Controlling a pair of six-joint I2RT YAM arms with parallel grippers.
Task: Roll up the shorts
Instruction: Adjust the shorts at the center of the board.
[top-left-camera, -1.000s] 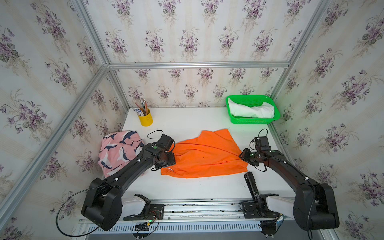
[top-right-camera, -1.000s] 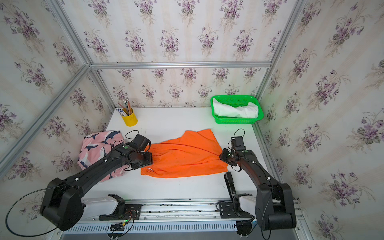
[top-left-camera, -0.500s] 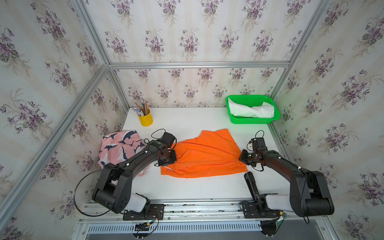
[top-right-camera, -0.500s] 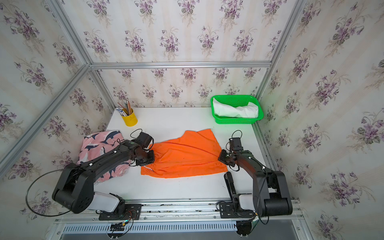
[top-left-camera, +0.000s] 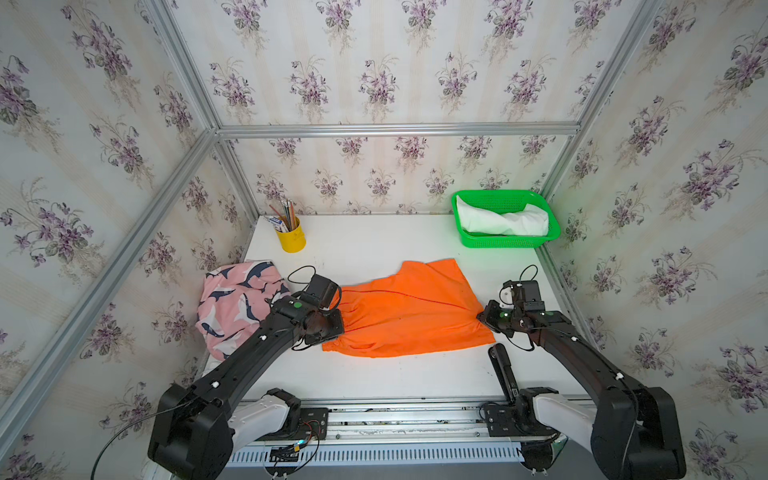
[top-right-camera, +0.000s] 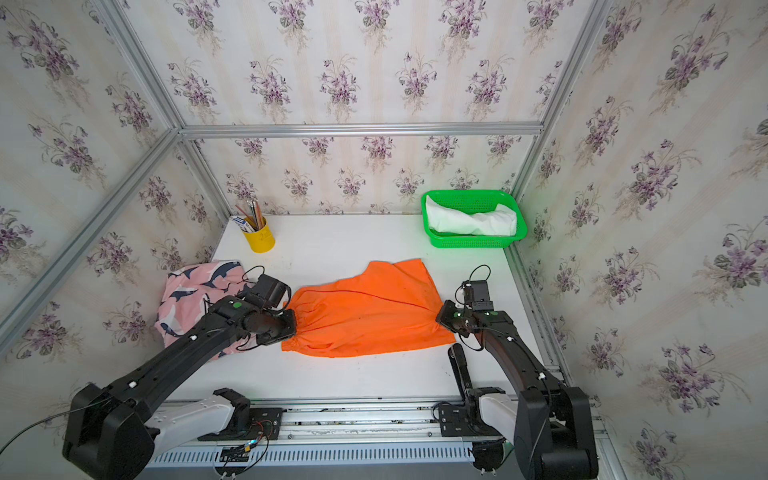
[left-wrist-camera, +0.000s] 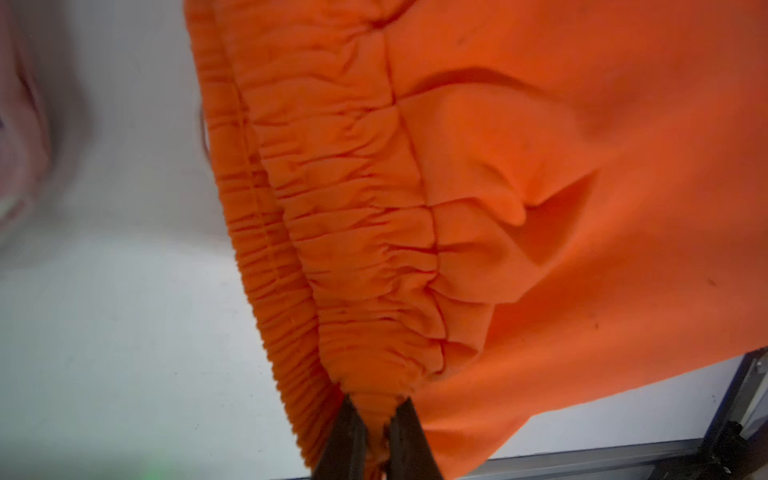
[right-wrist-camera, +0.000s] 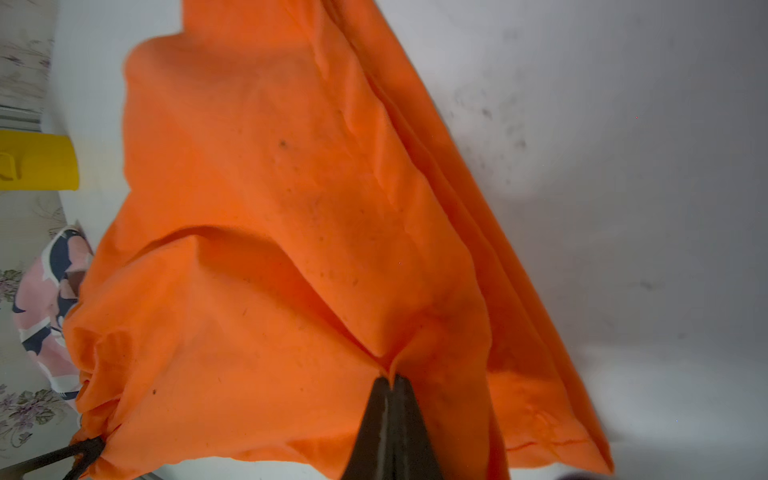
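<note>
Now, rail (top-left-camera: 395, 415): closest to me, along the front edge of the desk (top-left-camera: 374, 245), with both my arms mounted on it.
Left jaws: narrow, pinched on the gathered elastic waistband (left-wrist-camera: 332, 257) of the orange shorts (top-left-camera: 407, 311). In the left wrist view a wad of cloth fills the slit between the dark tips.
Right jaws: pressed together on a small fold at the opposite, leg end of the orange shorts. In the right wrist view the cloth peaks up into the tips.
Orange shorts, lie: spread over the middle of the desk between my two grips, not rolled, with the waistband toward my left. One leg reaches toward the far right, and a long crease runs across from grip to grip.
Pink shark-print shorts (top-left-camera: 237, 307): bunched in a heap at the left edge of the desk, against the wall and just beside the waistband end. My left forearm crosses in front of the heap's near part.
Yellow cup (top-left-camera: 292, 241): upright near the far left corner, holding pencils (top-left-camera: 286, 210).
Green basket (top-left-camera: 505, 242): in the far right corner, well apart from the orange cloth.
White shorts (top-left-camera: 498, 222): lying crumpled inside the basket.
</note>
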